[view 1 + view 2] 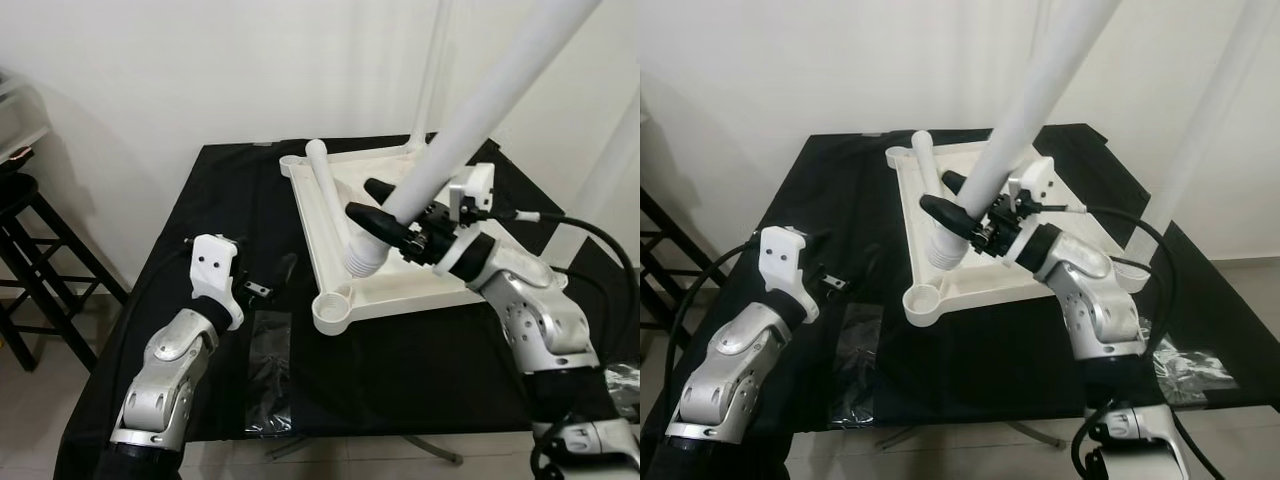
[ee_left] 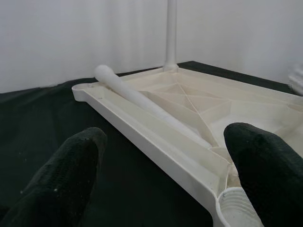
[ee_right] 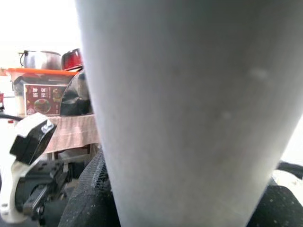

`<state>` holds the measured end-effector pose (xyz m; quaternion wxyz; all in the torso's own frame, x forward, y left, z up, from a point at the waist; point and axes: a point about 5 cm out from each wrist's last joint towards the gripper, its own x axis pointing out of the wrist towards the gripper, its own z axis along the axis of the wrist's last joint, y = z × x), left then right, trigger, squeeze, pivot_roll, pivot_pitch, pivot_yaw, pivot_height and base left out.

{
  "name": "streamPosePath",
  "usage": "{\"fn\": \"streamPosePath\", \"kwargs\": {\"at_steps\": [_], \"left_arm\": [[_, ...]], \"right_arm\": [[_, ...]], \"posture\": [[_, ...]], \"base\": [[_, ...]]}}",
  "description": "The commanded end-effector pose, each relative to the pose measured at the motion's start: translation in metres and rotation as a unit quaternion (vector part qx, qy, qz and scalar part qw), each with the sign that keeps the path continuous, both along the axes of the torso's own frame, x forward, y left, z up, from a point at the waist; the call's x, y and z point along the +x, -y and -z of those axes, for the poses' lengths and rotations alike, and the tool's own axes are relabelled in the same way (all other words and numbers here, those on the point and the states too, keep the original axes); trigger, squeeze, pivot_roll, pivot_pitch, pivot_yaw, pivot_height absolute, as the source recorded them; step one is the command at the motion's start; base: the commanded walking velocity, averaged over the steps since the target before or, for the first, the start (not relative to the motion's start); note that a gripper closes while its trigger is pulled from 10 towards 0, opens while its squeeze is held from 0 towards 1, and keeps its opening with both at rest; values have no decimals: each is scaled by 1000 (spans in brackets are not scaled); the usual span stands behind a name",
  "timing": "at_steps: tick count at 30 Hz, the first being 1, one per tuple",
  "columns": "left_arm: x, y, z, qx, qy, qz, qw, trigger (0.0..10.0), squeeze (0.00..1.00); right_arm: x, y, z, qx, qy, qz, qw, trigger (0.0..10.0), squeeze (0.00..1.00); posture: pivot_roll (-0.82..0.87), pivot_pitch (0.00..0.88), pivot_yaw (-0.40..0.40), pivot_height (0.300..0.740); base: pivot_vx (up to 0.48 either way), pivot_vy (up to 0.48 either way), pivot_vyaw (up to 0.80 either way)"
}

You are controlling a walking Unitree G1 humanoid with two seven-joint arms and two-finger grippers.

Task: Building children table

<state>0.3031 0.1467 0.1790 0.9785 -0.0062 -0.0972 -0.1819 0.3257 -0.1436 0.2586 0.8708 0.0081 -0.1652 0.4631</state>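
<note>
The white table top lies upside down on the black-covered table. One white leg stands upright at its far corner. Another leg lies loose across its underside. My right gripper is shut on a third long white leg, held tilted with its threaded end low over the top, short of the near-left corner socket. In the right wrist view this leg is pressed between the fingers. My left gripper hovers open beside the top's left edge; its fingers stand wide apart, facing the table top.
A sheet of clear plastic lies on the black cloth near the front edge. A black stool stands to the left. A white pole slants at the right, and crumpled plastic lies below it.
</note>
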Motion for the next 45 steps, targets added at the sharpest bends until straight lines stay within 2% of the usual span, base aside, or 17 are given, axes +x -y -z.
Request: {"fn": "streamPosePath", "kwargs": {"at_steps": [1,7,8,10,12,16,25,26,29,31,34,36,39,40,45], "left_arm": [[-2,-6,1,5,-4,-8,1000,10000,0],[-5,-9,-4,0,4,-4,1000,10000,0],[-5,-9,-5,-3,5,-3,1000,10000,0],[-5,-8,-5,-5,5,-3,1000,10000,0],[-4,-5,-4,-6,4,2,1000,10000,0],[-4,3,-3,-9,2,15,1000,10000,0],[-4,5,-3,-21,1,24,999,10000,0],[-5,9,-4,-25,-1,33,999,10000,0],[-5,10,-4,-26,-2,36,999,10000,0],[-5,11,-3,-24,-5,34,999,10000,0],[-3,5,2,-15,-17,14,1000,10000,0],[-3,4,3,-14,-18,11,1000,10000,0],[-4,3,5,-7,-22,10,1000,10000,0],[-5,1,7,-4,-24,8,1000,10000,0],[-6,-2,10,4,-31,1,1000,10000,0]], "right_arm": [[-1,-9,-3,-5,11,-5,1000,10000,0],[-7,-15,-2,15,17,8,1000,10000,0],[-8,-14,-4,39,11,11,999,10000,0],[-9,-12,-5,56,6,12,998,10000,0],[-8,-11,-1,35,-2,32,999,10000,0],[-12,-8,-4,44,17,26,999,10000,0],[-12,-7,-3,34,12,38,999,10000,0],[-15,-8,0,7,13,21,1000,10000,0],[-21,-9,2,-4,14,-8,1000,10000,0],[-31,-9,4,-16,16,-56,998,10000,0],[-52,-10,9,-52,7,-153,987,10000,0],[-54,-9,10,-57,1,-169,984,10000,0],[-69,-3,17,-102,-24,-243,964,10000,0],[-70,-2,20,-115,-33,-251,960,10000,0],[-67,-4,24,-127,-38,-249,959,10000,0]], "posture": [[-31,73,17,740],[-39,74,24,740],[-41,74,24,740],[-41,74,24,740],[-52,67,29,740],[-59,56,31,740],[-57,44,36,740],[-50,39,35,740],[-39,35,37,740],[-39,36,35,740],[-40,41,33,740],[-40,42,32,740],[-39,47,27,740],[-39,48,26,740],[-37,53,22,740]], "base": [[0,0,0],[173,0,84],[364,0,800],[364,0,800],[364,0,0],[367,0,0],[366,0,0],[0,0,0],[0,0,0],[0,0,0],[0,0,794],[0,0,794],[0,0,794],[0,0,794],[0,0,794]]}}
